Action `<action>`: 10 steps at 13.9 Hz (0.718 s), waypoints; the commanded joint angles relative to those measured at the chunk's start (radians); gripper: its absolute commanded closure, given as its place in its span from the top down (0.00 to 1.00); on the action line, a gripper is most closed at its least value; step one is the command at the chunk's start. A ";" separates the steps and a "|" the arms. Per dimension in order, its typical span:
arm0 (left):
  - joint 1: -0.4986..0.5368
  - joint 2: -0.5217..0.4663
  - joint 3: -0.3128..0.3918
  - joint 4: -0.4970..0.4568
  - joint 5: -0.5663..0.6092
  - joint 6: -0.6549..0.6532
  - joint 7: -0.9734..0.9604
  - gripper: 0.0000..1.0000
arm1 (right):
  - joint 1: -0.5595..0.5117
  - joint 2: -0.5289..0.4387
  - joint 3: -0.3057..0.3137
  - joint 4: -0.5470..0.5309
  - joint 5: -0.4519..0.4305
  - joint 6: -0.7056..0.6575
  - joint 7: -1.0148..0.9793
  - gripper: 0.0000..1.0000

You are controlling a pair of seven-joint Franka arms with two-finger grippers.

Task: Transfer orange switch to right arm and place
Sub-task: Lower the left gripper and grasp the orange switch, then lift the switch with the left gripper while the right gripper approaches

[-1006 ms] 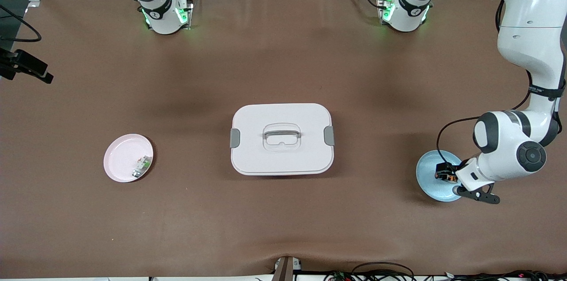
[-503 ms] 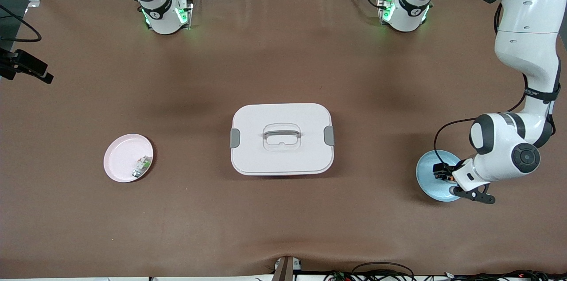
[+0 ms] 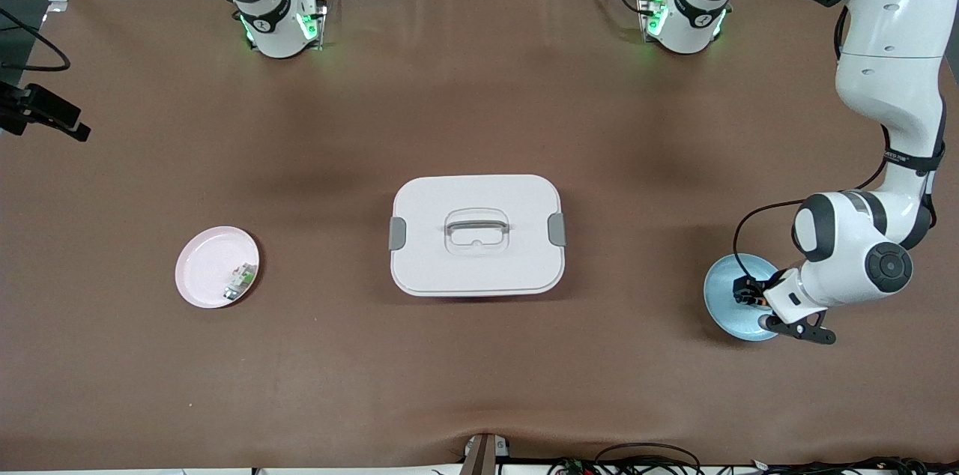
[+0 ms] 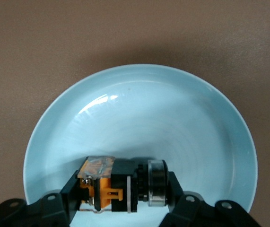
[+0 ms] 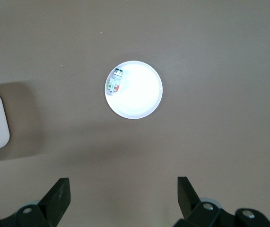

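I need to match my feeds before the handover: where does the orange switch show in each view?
Front view: the orange switch sits on the blue plate at the left arm's end of the table, gripped by the left pincer.
Left wrist view: switch between the pincer fingers, low on the plate.
Right wrist view: not in it.
Shared landmark: the blue plate.

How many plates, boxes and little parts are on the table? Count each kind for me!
Plates: 2, the pink plate and the blue plate
Boxes: 1, the white box with a lid
Little parts: 2, the green-and-white part on the pink plate, and the orange switch on the blue plate, pinched by the left gripper
Total: 5
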 commanded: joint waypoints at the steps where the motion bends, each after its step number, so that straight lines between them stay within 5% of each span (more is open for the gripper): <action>1: 0.003 0.001 -0.002 0.008 -0.020 0.006 0.031 0.38 | -0.007 0.012 0.008 0.023 -0.010 -0.006 -0.002 1.00; 4: 0.006 -0.028 -0.007 0.008 -0.021 -0.021 0.033 0.05 | -0.008 0.012 0.006 0.023 -0.010 -0.006 -0.002 1.00; 10: 0.000 -0.183 -0.034 0.014 -0.098 -0.240 0.022 0.04 | -0.004 0.012 0.008 0.023 -0.010 -0.006 -0.002 1.00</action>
